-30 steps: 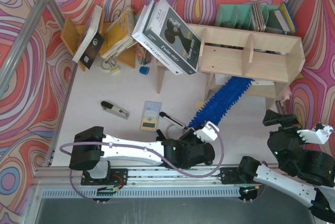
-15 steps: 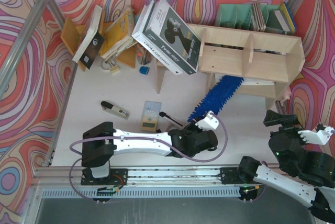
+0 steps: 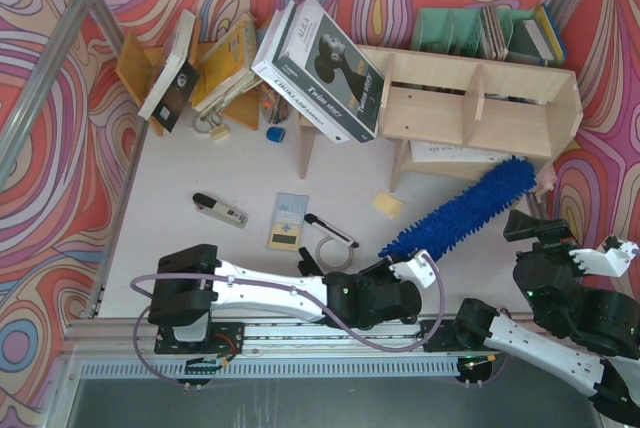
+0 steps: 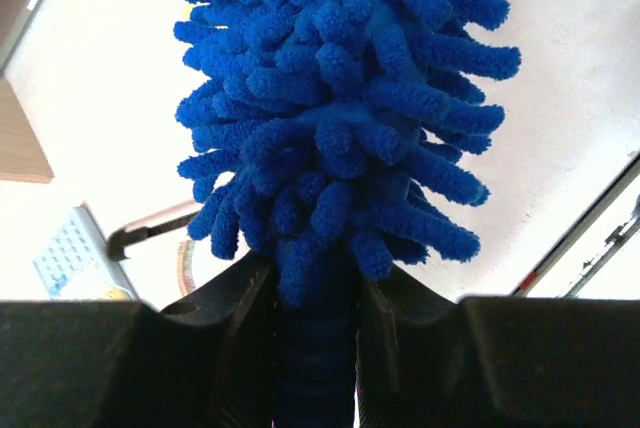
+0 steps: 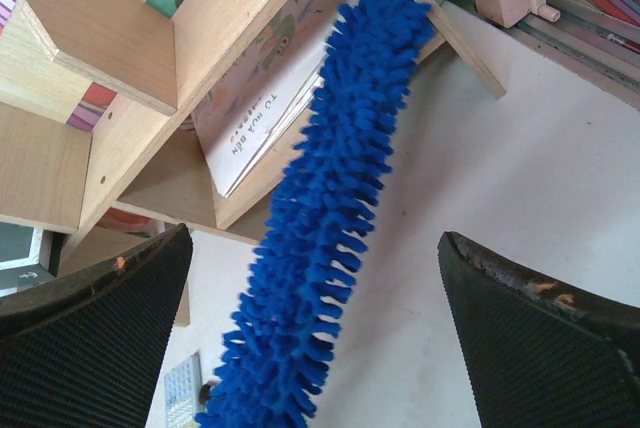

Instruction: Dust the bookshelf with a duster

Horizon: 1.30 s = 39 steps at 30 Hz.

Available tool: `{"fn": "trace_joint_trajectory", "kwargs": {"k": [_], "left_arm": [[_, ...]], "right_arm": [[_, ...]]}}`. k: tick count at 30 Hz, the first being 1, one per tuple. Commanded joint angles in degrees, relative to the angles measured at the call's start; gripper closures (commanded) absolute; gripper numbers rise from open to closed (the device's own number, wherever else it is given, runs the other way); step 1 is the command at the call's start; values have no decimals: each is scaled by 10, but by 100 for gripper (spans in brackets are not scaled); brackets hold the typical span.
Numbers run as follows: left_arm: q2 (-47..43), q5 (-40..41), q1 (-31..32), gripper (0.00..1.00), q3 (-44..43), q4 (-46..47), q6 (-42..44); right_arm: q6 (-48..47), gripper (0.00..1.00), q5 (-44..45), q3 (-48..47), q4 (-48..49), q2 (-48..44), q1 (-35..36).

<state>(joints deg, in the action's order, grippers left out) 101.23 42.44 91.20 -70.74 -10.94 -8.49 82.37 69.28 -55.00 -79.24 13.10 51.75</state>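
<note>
While the duster is gripped by the shut left hand, right hand open and empty, papers in the bookshelf may be dislodged.

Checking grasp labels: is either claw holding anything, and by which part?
Left claw is shut on the blue duster, gripping its handle just below the fluffy head. Right claw is open, holding nothing.

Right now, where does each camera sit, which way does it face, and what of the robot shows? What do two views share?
Top: above and behind, looking down at the table; left arm and right arm show.
Left wrist: by the left gripper, looking along the duster; its shut fingers show.
Right wrist: by the right gripper, facing the bookshelf; its open fingers show.
Shared: all see the duster.
</note>
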Motion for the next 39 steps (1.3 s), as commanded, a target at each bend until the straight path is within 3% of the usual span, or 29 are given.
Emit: {"fn": "trace_joint_trajectory", "kwargs": {"k": [1, 8, 17, 22, 34, 39], "left_arm": [[-54, 39, -19, 100, 17, 71, 30], [-43, 22, -79, 100, 18, 81, 22], [46, -48, -107, 100, -81, 20, 20], [47, -73, -85, 100, -77, 13, 19], [-71, -23, -2, 100, 41, 77, 46], [-99, 5, 9, 100, 84, 49, 38]], "right_arm": [[8, 1, 9, 4, -18, 0, 3], [8, 1, 8, 4, -18, -1, 3], [8, 1, 8, 5, -18, -3, 2], [8, 1, 8, 5, -18, -5, 3], [8, 1, 8, 4, -19, 0, 2], [8, 1, 9, 4, -19, 4, 2]]}}
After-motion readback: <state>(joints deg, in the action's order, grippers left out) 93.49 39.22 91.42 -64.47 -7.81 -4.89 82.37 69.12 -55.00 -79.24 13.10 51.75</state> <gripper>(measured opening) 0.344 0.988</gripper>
